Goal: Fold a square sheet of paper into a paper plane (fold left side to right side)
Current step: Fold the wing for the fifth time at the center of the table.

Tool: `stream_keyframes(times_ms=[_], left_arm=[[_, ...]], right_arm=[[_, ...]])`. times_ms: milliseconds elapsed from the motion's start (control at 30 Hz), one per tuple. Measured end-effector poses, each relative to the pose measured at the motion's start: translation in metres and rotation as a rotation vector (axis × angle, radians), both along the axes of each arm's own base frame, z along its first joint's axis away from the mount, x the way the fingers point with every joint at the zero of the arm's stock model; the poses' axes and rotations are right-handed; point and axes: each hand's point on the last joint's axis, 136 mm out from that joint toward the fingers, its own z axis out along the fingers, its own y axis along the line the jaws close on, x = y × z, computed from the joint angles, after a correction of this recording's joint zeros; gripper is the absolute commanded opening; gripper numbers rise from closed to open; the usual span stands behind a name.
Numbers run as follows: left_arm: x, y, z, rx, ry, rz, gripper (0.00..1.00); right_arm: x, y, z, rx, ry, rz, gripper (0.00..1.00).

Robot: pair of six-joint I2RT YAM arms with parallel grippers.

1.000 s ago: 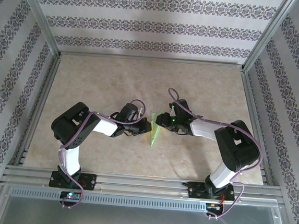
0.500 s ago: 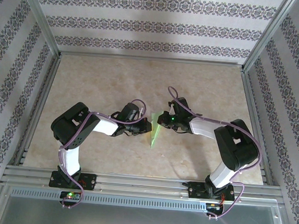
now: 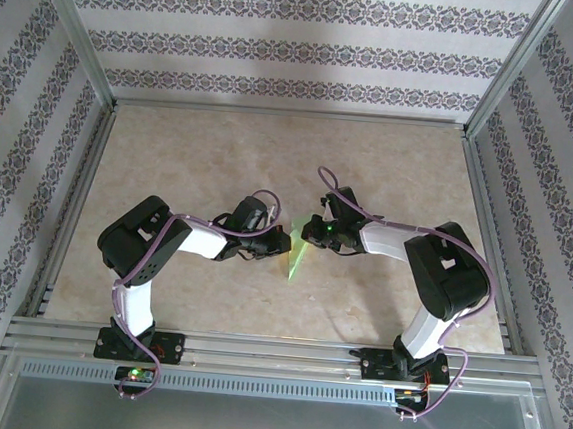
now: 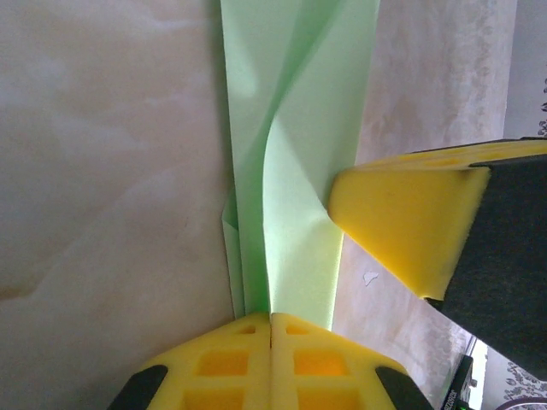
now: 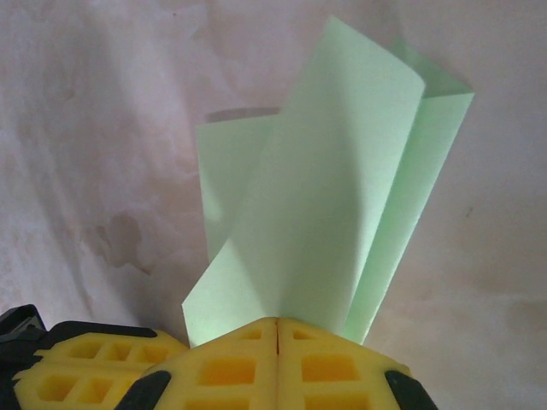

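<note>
Pinching the light-green sheet of paper (image 5: 333,179), already partly folded, over the middle of the table (image 3: 201,157) between my arms: my left gripper (image 4: 272,320) is clamped tight on its layered end, and my right gripper (image 5: 278,323) is closed on a loose flap. For a clean crease, I should carry the flap across with its edges aligned, taut and untwisted.
</note>
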Motion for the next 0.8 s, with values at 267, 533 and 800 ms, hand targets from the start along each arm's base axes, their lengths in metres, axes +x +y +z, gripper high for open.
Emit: stream_keyframes(times_ms=[267,533,800], left_arm=[[-0.0002,0.0001,-0.0003,0.003,0.003,0.000,0.05],[0.0000,-0.0001,0.0002,0.002,0.003,-0.001,0.11],[-0.0031,0.0047,0.0076,0.039,-0.014,-0.001,0.25]], right_arm=[[-0.0008,-0.0011,-0.0028,-0.007,0.006,-0.002,0.04],[-0.0045,-0.0050,-0.0092,-0.017,0.012,-0.011,0.00],[-0.0045,-0.0049,-0.0101,-0.001,-0.010,-0.015,0.00]])
